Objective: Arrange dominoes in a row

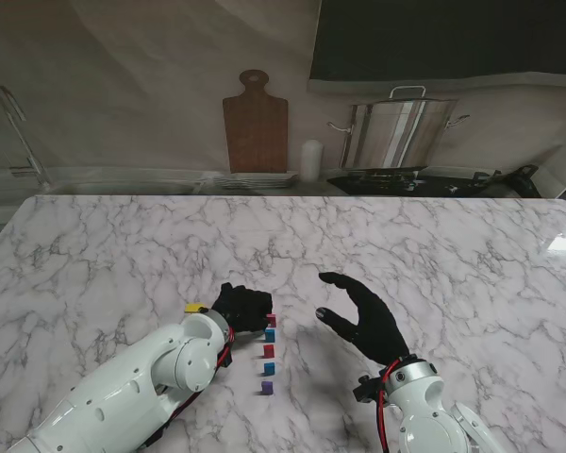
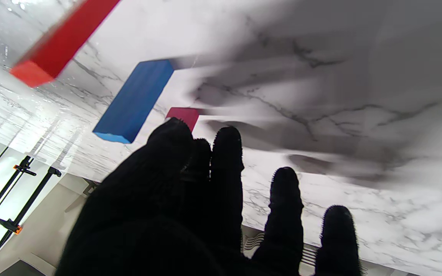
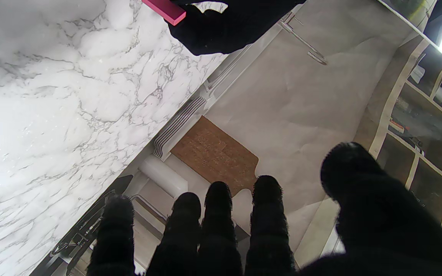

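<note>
Five dominoes (image 1: 268,351) stand in a row on the desk (image 1: 123,255) between my arms; my left hand (image 1: 242,307), fingers curled, touches the farthest crimson domino (image 1: 272,320), grip uncertain; my right hand (image 1: 363,316) hovers spread, holding nothing.

The left hand (image 1: 242,307) sits low, fingers loosely together, holding nothing I can see. To its right, the right hand (image 1: 363,316) hovers with fingers spread and thumb apart.
</note>
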